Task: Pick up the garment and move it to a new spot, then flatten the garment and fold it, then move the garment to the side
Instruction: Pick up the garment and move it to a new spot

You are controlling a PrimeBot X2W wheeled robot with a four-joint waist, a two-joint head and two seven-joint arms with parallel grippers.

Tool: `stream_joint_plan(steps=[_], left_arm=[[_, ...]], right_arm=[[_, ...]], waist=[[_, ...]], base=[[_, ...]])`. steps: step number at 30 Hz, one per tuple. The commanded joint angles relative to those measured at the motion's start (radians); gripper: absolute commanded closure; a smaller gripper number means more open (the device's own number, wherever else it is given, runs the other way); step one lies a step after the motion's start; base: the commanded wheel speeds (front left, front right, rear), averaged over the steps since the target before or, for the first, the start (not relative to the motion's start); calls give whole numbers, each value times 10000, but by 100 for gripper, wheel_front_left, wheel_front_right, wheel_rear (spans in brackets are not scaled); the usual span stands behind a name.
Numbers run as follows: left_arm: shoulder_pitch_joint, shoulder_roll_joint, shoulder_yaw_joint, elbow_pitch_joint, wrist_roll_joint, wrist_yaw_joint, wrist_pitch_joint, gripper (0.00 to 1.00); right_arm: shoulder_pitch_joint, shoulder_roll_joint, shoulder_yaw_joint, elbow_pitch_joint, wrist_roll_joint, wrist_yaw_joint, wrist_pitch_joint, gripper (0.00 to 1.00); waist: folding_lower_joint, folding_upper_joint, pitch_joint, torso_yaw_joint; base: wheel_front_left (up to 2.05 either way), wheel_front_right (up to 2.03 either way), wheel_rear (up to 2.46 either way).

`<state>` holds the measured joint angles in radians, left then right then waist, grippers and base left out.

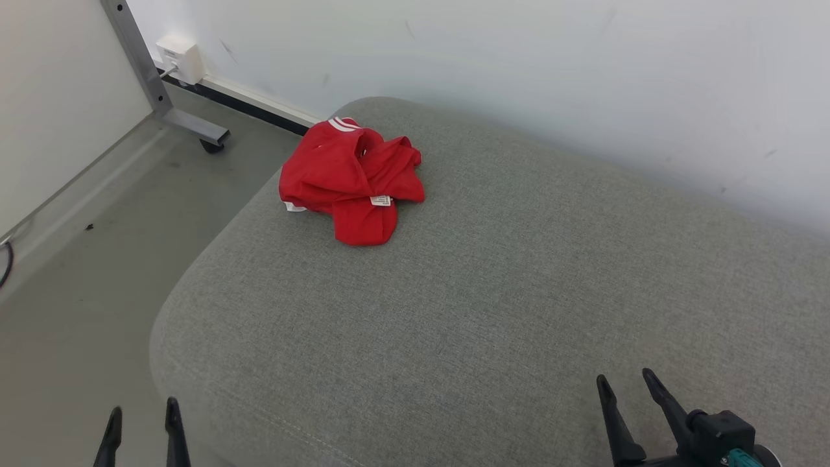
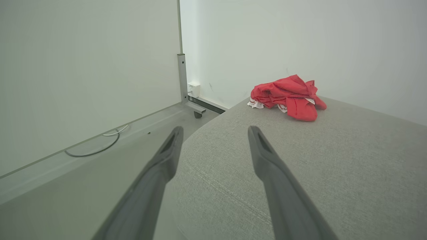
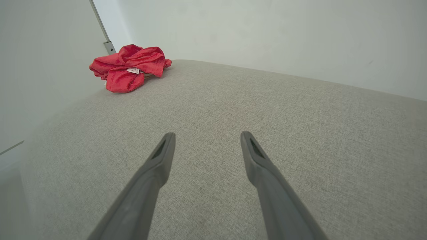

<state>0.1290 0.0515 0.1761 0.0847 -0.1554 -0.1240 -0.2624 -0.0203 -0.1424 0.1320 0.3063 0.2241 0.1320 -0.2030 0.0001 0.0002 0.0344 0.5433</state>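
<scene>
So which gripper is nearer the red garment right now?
Left, narrowly. The left gripper is off the near left corner of the cushion, with the red garment ahead to its right; the right gripper is over the near right side, farther across.

Garment: thin red cloth, slight sheen. Cushion: coarse grey woven fabric, matt. Stand leg: brushed metal.
</scene>
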Motion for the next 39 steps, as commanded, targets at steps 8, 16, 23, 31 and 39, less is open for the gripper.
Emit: stream_joint_plan(steps=[8,16,23,31,39], left_arm=[[-2541,289,-828,1739,-302,-59,-29,0],[-5776,724,-853,4118,-1979,-54,698,0],[-7845,1629,-52,5217,-3855,-57,2312,0],[-9128,3053,1475,5725,-5723,337,4564,0],[-9413,4232,2051,5902,-6298,1189,6586,0]], right_arm=[[453,-185,-593,-577,-225,-28,108,0],[419,-409,-698,-1859,-602,-26,765,0],[-161,-676,-320,-2932,-732,-28,1293,0],[-573,-474,-172,-3462,-665,-28,1235,0],[-609,-221,-230,-3361,-596,-26,943,0]], waist=[[-1,-2,400,-70],[-1,-2,1523,-1240],[-1,-2,2822,-2913],[-1,-2,3771,-4668],[-1,-2,4120,-5624]], base=[[0,0,0],[0,0,0],[0,0,0],[0,0,0],[0,0,0]])
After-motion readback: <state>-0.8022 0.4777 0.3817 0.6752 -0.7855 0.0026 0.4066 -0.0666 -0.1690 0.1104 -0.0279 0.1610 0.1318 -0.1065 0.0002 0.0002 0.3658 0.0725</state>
